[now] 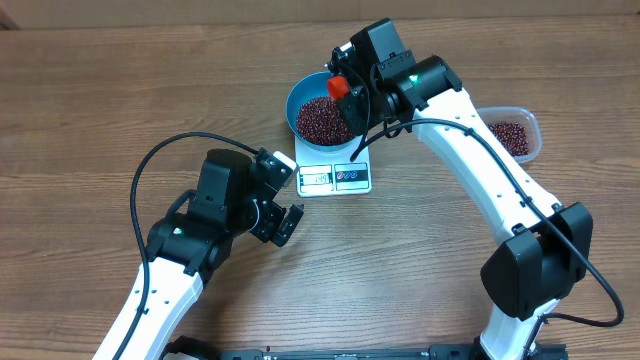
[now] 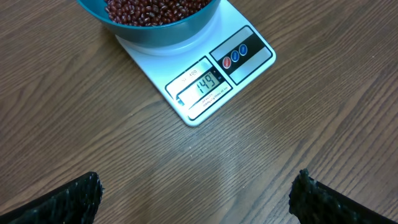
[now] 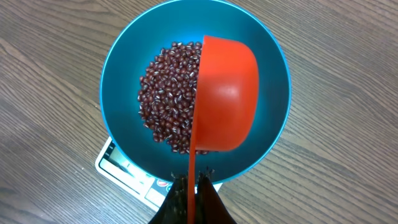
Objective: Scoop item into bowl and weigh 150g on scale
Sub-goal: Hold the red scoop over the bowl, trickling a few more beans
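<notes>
The blue bowl [image 1: 300, 95] [image 2: 163, 31] [image 3: 124, 68] stands on the white scale [image 1: 335, 178] [image 2: 205, 87] [image 3: 115, 163] and holds a heap of dark red-brown beans [image 1: 320, 120] [image 2: 155, 9] [image 3: 166, 93]. The scale's display faces the left wrist camera. My right gripper [image 1: 352, 98] [image 3: 193, 180] is shut on the thin handle of an orange-red scoop [image 1: 337, 88] [image 3: 227, 93], which hangs tipped on its side over the bowl. My left gripper [image 1: 290, 222] [image 2: 196, 199] is open above bare table in front of the scale, holding nothing.
A clear plastic tub [image 1: 515, 130] with more beans sits at the right, behind the right arm. The wooden table [image 1: 100, 100] stretches all around. A black cable [image 1: 160, 160] loops over the left arm.
</notes>
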